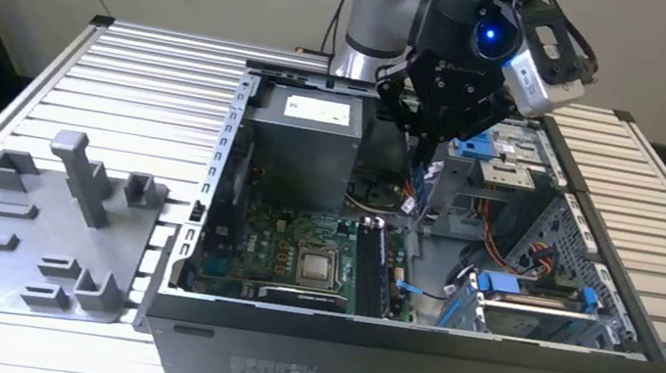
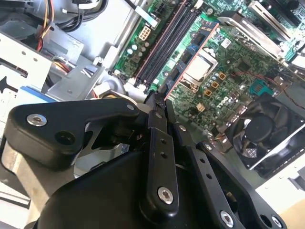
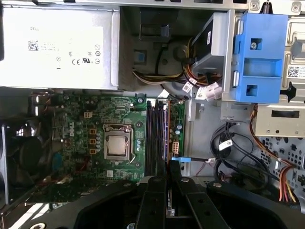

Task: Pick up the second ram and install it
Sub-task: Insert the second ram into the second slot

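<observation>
On the slatted aluminium table [image 1: 126, 67] lies the open black computer case [image 1: 412, 367], with the light-grey plastic holder plate [image 1: 17, 268] just beside it at the exterior view's left. At the far end of the case sits the grey metal power-supply box [image 3: 57, 47]. Nearer lies the green motherboard [image 3: 71, 119] with its row of black memory slots [image 3: 155, 133].

The black two-fingered gripper [image 3: 168, 164] hangs above the board, its fingers pinched together on what I take to be the second ram [image 2: 188, 65]. This is a thin dark strip (seen edge-on, so little more than a line) running out from the fingertips along the line of the slots.

I judge the pick-up done and the seating left: the stick is held above the board, not pressed into a slot.

A large white printed label [image 3: 62, 45] covers the power-supply box, and a small white barcode sticker [image 3: 294, 71] sits near the blue plastic bracket [image 3: 259, 52]. I leave their print unread.
</observation>
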Motion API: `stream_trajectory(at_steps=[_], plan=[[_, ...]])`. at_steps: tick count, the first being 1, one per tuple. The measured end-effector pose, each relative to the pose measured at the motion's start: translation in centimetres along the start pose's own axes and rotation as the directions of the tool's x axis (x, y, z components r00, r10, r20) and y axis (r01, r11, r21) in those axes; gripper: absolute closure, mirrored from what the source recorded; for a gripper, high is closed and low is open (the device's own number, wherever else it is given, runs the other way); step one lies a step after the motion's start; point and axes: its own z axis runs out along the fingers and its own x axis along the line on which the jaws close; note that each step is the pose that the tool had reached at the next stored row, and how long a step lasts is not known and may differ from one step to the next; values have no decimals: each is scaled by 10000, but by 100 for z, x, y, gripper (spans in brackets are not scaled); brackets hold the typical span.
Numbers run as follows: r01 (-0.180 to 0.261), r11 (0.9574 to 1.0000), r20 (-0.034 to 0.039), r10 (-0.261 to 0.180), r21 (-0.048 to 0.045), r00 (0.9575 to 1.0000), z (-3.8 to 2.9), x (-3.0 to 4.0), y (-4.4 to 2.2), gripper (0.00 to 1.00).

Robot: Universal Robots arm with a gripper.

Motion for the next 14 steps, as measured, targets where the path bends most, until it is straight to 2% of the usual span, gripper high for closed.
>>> stream_trajectory(at_steps=[14], plan=[[-16,10000,10,16,0,10000,150,8,2,86]])
